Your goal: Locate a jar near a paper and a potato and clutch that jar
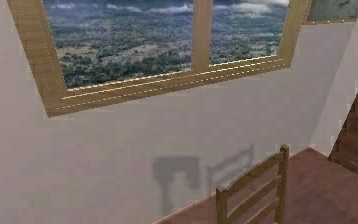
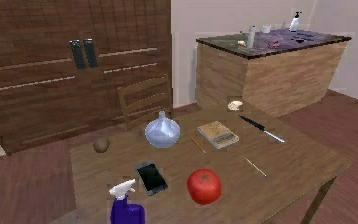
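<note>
In the arm side view, a wooden table (image 2: 287, 160) is filling the lower half of the scene. A pale blue glass jar (image 2: 159, 130) with a round body and a narrow neck is standing upright near the middle of the table's far edge. A small brown potato (image 2: 102, 144) is lying near the jar, toward the edge at the view's left. On the jar's other side, a tan pad of paper (image 2: 218, 133) is lying flat, with a thin pencil (image 2: 197, 143) between the two. A dark-handled knife (image 2: 262, 128) is lying beyond the pad, and a small pale lump (image 2: 235, 104) is sitting at the far edge. Closer to the near edge, a black phone (image 2: 151, 178) is lying face up, a red round fruit (image 2: 203, 185) is sitting beside it, and a blue spray bottle (image 2: 125, 205) is standing at the near edge. A wooden chair (image 2: 145, 98) is standing behind the far edge, just past the jar. Farther back, a block-shaped table with a dark top (image 2: 272, 70) is carrying a few small bottles (image 2: 251, 35). In the forward view, a wood-framed window (image 1: 137, 85) is looking out on a landscape, and a chair back (image 1: 252, 190) is rising below it. How the fingers are standing cannot be told.
</note>
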